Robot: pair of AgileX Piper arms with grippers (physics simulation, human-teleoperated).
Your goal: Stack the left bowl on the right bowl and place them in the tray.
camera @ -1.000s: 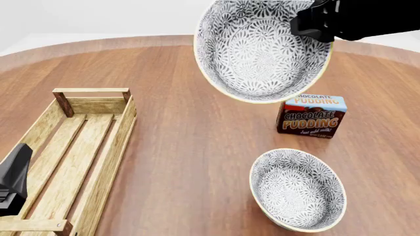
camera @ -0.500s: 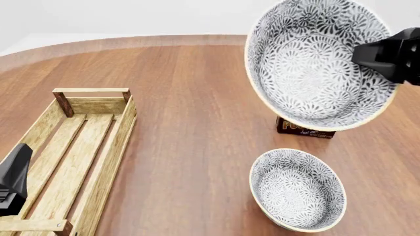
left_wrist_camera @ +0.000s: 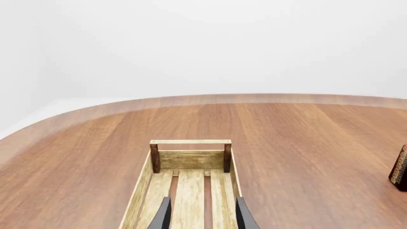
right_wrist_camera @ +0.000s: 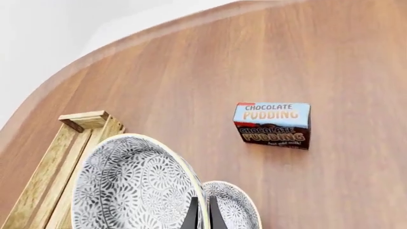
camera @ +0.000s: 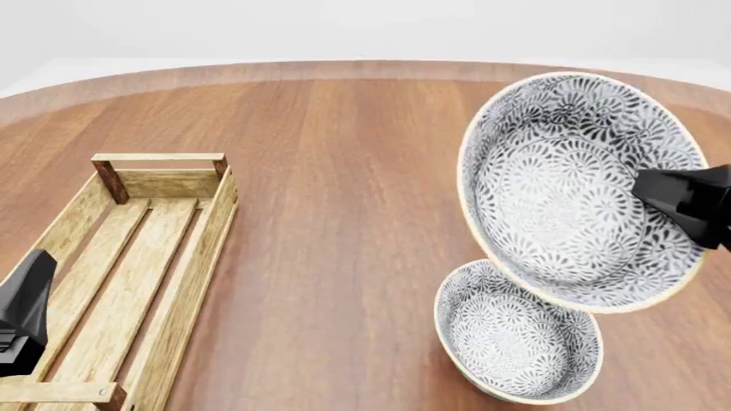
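- The right tool (camera: 686, 204), black and blocky, is clamped on the rim of the held bowl (camera: 560, 184), a round glazed dish with dense grey-and-white floral patterning and a cream edge.
- That bowl hangs tilted in the air, above the second bowl (camera: 514, 338), which sits upright on the desk (camera: 331, 171) of reddish wood grain.
- The tray (camera: 126, 282), pale slats with darker corner posts, lies well apart to the left.
- The left tool (left_wrist_camera: 202, 217) hovers over the tray, its thin dark fingers seemingly apart.
- A glossy pudding box (right_wrist_camera: 272, 125) stands beyond the bowls.

2 patterned bowls: held bowl (camera: 571, 188), resting bowl (camera: 516, 332); 1 wooden tray (camera: 126, 265); 1 pudding box (right_wrist_camera: 273, 125).
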